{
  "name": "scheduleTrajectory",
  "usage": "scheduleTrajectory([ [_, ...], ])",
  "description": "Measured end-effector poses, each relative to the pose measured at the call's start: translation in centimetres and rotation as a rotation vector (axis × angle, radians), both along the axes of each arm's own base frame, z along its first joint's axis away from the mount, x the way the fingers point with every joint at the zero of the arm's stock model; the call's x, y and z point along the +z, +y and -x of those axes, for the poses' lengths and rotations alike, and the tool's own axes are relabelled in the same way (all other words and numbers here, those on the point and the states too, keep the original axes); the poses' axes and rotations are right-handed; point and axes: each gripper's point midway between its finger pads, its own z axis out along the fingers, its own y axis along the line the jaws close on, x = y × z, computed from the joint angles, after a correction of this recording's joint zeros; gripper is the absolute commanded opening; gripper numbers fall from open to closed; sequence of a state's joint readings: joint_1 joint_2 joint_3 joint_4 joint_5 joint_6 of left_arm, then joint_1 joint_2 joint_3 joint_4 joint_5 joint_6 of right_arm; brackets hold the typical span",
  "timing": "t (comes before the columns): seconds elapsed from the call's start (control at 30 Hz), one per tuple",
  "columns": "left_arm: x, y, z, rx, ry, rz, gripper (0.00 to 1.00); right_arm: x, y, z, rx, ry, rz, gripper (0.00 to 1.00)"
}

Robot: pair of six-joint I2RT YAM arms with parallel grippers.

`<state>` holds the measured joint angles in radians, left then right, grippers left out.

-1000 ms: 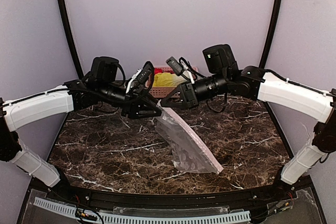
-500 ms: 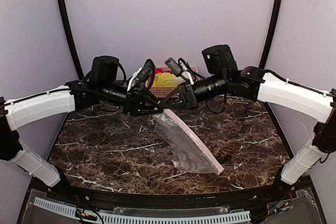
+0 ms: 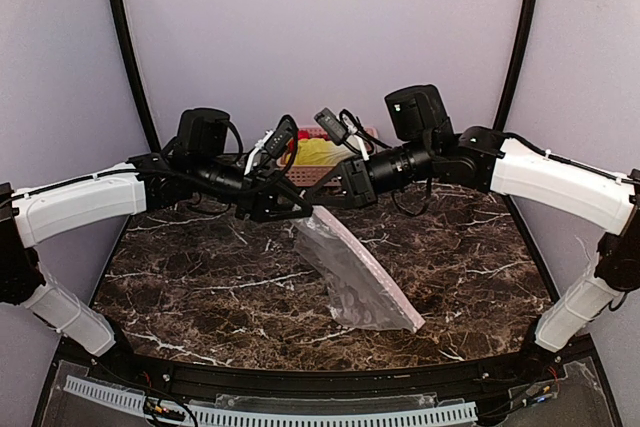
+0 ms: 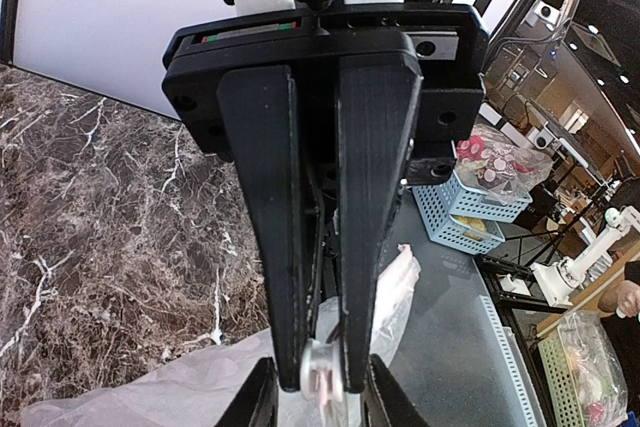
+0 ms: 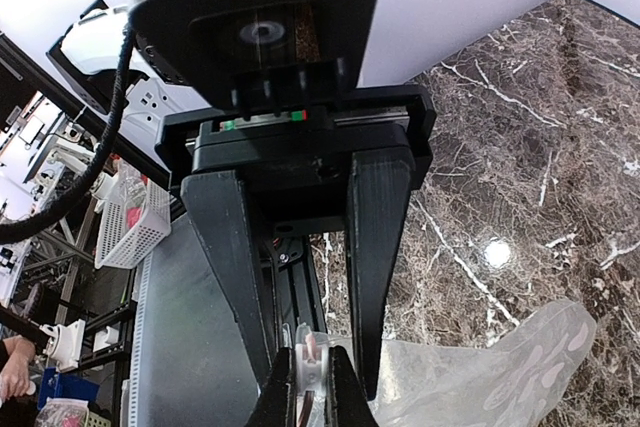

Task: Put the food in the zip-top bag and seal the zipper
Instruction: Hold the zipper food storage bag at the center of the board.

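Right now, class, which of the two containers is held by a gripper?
The clear dotted bag: just one gripper pinches its top edge. The pink basket sits behind them, gripped by neither.

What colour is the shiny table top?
The table top is dark brown with white veins; top external view.

A pink lattice basket (image 3: 310, 133) is seen just behind the left gripper (image 3: 300, 211) and right gripper (image 3: 318, 199), a dark marble table (image 3: 200, 287) is spread beneath both, and lilac walls (image 3: 320, 37) are set beyond
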<state>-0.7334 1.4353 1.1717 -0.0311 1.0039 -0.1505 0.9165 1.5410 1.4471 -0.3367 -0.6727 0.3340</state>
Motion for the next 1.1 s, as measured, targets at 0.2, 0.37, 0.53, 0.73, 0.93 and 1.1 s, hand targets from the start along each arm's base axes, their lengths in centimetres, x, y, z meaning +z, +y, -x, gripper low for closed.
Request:
scheduleTrajectory([
  [0.2, 0.01, 0.0, 0.03, -0.002, 0.0, 0.001, 0.23, 0.19, -0.08, -0.01, -0.004, -0.005, -0.003, 0.0],
  [0.37, 0.03, 0.01, 0.1, -0.006, 0.001, 0.002, 0.16, 0.56, -0.23, -0.06, -0.013, -0.014, -0.009, 0.0],
  [0.53, 0.03, 0.01, 0.1, -0.006, 0.002, 0.002, 0.09, 0.7, -0.21, -0.07, -0.012, -0.018, -0.014, 0.0],
  [0.73, 0.05, 0.02, 0.17, -0.01, 0.004, 0.003, 0.01, 0.7, -0.21, -0.05, -0.011, -0.018, -0.014, 0.0],
  [0.93, 0.0, 0.03, 0.18, -0.009, 0.008, 0.001, 0.01, 0.61, -0.22, -0.04, -0.009, -0.023, -0.013, 0.0],
  [1.1, -0.29, 0.05, 0.13, -0.003, 0.014, -0.005, 0.01, 0.34, -0.25, -0.03, -0.007, -0.025, -0.008, 0.0],
])
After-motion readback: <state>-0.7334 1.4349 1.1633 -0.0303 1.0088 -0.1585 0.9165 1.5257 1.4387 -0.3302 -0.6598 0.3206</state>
